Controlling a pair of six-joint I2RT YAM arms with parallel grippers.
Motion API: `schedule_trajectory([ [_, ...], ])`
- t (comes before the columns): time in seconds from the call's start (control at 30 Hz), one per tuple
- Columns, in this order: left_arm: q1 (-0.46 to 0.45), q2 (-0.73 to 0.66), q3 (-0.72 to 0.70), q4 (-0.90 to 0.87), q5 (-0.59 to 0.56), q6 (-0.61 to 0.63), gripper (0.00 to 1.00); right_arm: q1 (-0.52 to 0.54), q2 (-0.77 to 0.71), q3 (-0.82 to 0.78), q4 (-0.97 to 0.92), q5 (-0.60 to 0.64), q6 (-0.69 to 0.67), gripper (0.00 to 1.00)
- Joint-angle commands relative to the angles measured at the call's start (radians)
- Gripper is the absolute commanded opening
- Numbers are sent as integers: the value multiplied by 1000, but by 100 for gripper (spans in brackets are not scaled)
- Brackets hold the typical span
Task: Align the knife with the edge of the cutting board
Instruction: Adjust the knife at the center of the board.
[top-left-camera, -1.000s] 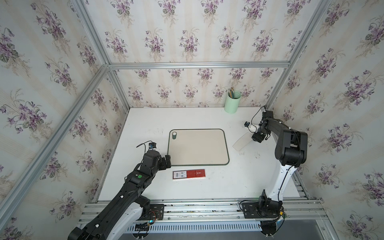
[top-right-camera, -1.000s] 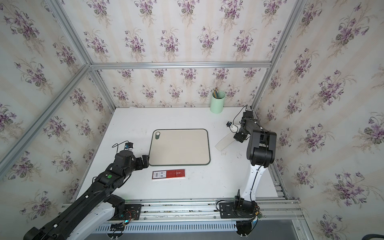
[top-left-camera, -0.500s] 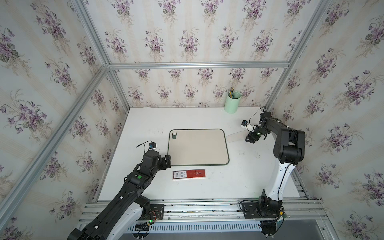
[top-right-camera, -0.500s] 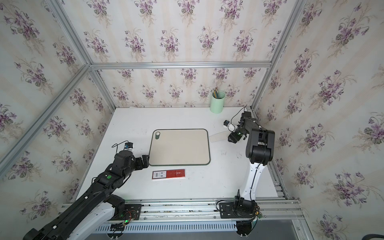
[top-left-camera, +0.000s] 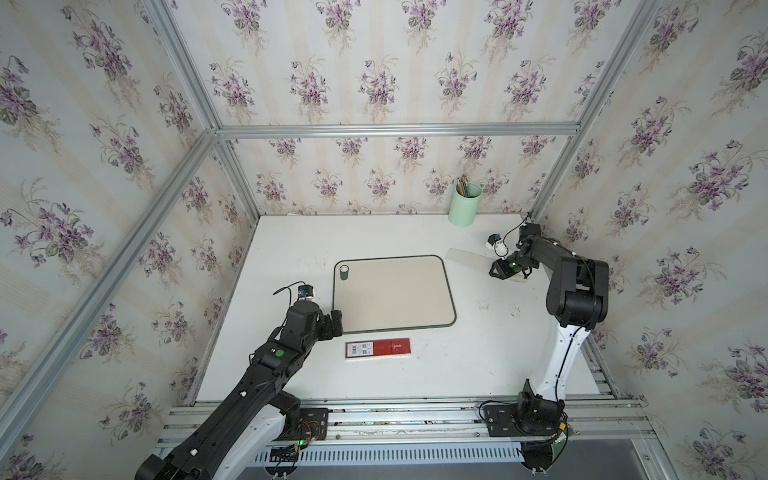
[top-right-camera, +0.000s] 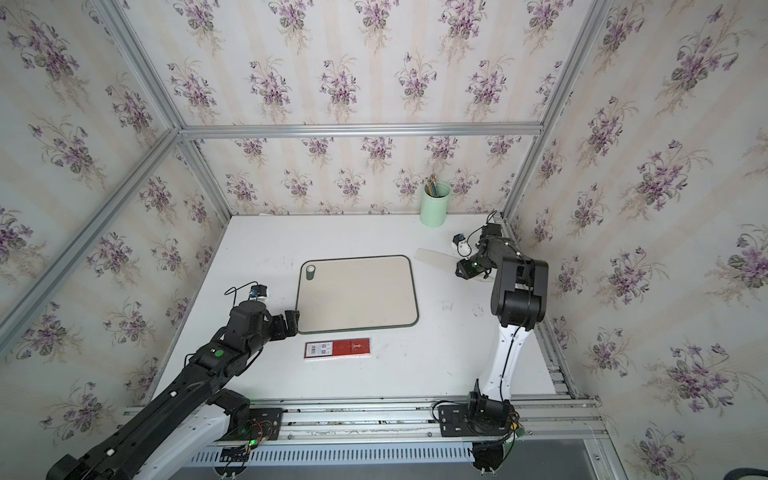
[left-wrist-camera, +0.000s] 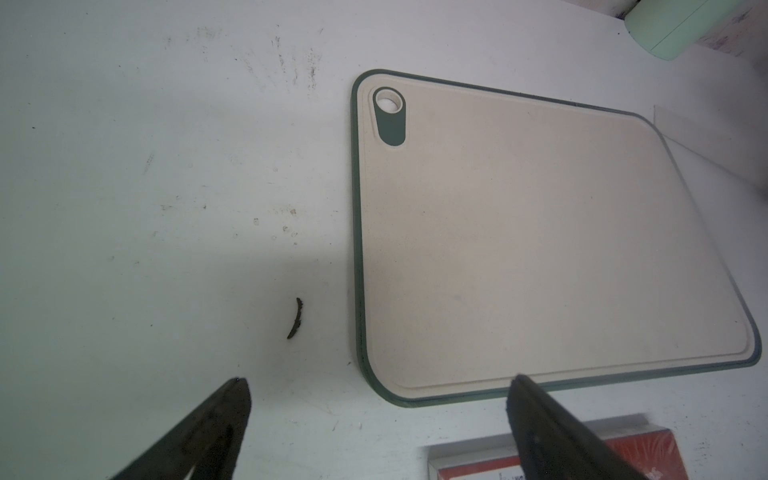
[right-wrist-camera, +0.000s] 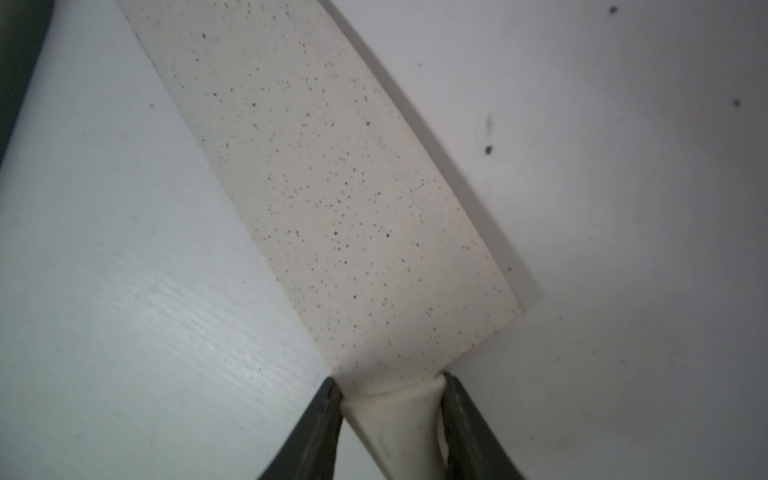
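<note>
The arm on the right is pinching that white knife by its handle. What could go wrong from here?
1. The right gripper pinches the knife only at the narrow neck of its handle, so the long blade may swivel or slip in the grip.
2. The blade tip lies close to a corner of the cutting board. Swinging the blade round might nudge the board or ride up onto its rim, leaving the knife crooked.
</note>
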Motion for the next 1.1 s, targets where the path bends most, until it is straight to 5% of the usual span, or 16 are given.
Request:
schedule_trajectory([
  [0.0,0,-5,1,28,5,8,100,-2,28,11,-86,150,282,37],
  [0.37,0,-23,-3,17,-3,6,100,12,45,93,-320,151,798,32],
  [0.47,1,-24,-3,16,-3,4,100,40,-31,-30,-281,158,826,32],
  [0.57,1,-24,-4,16,-4,5,100,63,-124,-131,-234,180,903,55],
  [0.63,1,-23,-4,17,-6,6,99,83,-166,-158,-233,158,942,58],
  [1.07,0,-4,1,20,-7,9,100,222,-328,-428,-105,260,1010,58],
])
